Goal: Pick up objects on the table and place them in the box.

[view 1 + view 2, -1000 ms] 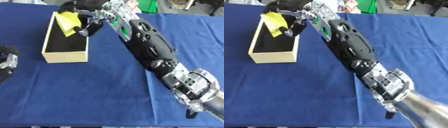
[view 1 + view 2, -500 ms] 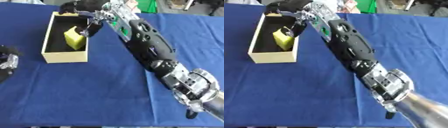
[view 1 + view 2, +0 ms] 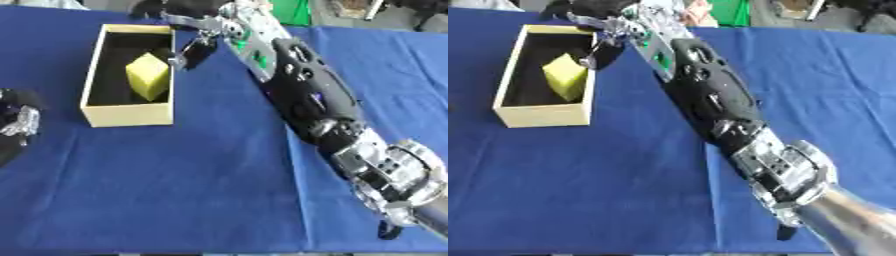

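While I watch, my right robot hand (image 3: 188, 37) hangs at the box's (image 3: 94, 85) far right rim, fingers relaxed and holding nothing; the yellow block (image 3: 148, 76) lies inside. My left robot hand (image 3: 16, 125) rests at the counter's (image 3: 175, 190) left edge; its fingers I cannot tell.

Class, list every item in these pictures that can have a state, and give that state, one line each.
Box: open-topped, upright, on the blue cloth.
Yellow block: tilted inside the box, released.
Right robot hand: at the box's far right rim, holding nothing.
Left robot hand: idle at the left edge.

Blue cloth-covered table (image 3: 175, 200), green object (image 3: 289, 11) beyond its far edge, blurred clutter behind
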You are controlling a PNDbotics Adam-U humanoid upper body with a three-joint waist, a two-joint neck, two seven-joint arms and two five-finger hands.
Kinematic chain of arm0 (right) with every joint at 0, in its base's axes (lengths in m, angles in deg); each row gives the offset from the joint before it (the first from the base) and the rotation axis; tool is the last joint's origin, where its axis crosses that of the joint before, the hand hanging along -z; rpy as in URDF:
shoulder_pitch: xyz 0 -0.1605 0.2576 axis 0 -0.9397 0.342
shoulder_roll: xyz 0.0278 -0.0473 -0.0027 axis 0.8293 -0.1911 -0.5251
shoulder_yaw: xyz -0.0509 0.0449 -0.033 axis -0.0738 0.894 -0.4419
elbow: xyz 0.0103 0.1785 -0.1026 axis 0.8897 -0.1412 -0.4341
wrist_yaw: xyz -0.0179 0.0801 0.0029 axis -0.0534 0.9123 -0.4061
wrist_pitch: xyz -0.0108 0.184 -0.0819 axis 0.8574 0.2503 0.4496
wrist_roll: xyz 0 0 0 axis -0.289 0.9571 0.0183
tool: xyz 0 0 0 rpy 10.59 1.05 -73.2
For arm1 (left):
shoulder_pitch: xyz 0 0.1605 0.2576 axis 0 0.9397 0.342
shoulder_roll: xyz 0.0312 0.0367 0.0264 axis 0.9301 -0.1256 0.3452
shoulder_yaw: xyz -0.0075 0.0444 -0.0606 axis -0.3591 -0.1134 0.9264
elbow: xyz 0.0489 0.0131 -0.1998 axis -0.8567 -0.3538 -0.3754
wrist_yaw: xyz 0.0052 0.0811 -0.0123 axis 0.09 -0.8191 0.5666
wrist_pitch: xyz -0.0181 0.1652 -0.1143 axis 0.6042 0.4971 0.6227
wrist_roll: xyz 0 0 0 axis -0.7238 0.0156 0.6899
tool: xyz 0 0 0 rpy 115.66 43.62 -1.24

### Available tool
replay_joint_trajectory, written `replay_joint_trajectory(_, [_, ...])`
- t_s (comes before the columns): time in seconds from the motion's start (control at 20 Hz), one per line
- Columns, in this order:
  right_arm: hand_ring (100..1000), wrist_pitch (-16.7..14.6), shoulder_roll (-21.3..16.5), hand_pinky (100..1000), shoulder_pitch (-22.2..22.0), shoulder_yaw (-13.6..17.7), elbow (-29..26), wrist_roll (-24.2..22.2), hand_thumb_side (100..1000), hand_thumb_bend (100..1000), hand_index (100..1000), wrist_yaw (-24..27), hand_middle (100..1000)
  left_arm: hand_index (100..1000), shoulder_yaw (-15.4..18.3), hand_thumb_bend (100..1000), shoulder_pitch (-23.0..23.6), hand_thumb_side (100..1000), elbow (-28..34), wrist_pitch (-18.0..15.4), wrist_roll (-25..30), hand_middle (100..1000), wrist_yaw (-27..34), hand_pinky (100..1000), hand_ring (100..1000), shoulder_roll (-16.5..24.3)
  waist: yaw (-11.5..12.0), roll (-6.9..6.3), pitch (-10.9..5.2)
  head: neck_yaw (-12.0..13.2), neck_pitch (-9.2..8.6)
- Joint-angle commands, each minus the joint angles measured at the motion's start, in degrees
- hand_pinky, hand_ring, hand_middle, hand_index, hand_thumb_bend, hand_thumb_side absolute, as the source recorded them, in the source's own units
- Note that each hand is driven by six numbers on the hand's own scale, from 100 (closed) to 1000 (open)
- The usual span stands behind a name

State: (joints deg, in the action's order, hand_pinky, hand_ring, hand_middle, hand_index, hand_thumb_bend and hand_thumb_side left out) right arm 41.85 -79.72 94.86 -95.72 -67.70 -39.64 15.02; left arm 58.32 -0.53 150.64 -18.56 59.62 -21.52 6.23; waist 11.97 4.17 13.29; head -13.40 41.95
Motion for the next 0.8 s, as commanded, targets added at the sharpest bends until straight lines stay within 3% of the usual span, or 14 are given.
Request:
replay_joint_trajectory(0.05, [895,1.6,-6.5,802,-1.2,1.3,-7.1,3.0,100,100,935,6.3,825,483,0.9,100,-0.2,246,0.9,0.0,-0.8,356,-0.3,362,578,1.1,-0.5,-0.28,-0.82,1.1,-0.77])
replay_joint_trajectory(0.4, [888,6.1,-16.9,788,-12.2,5.7,-19.3,8.6,100,100,938,14.1,806,483,1.6,100,0.3,246,0.9,0.1,-1.6,355,-0.4,364,578,1.5,-2.4,-0.45,-0.56,2.5,-1.04])
replay_joint_trajectory(0.8, [890,10.5,-22.4,777,-25.6,12.7,-28.0,14.8,100,100,943,20.3,791,484,2.1,100,0.5,246,1.0,0.0,-2.1,355,-0.5,366,579,1.7,-3.9,-0.81,-0.27,3.5,-0.98])
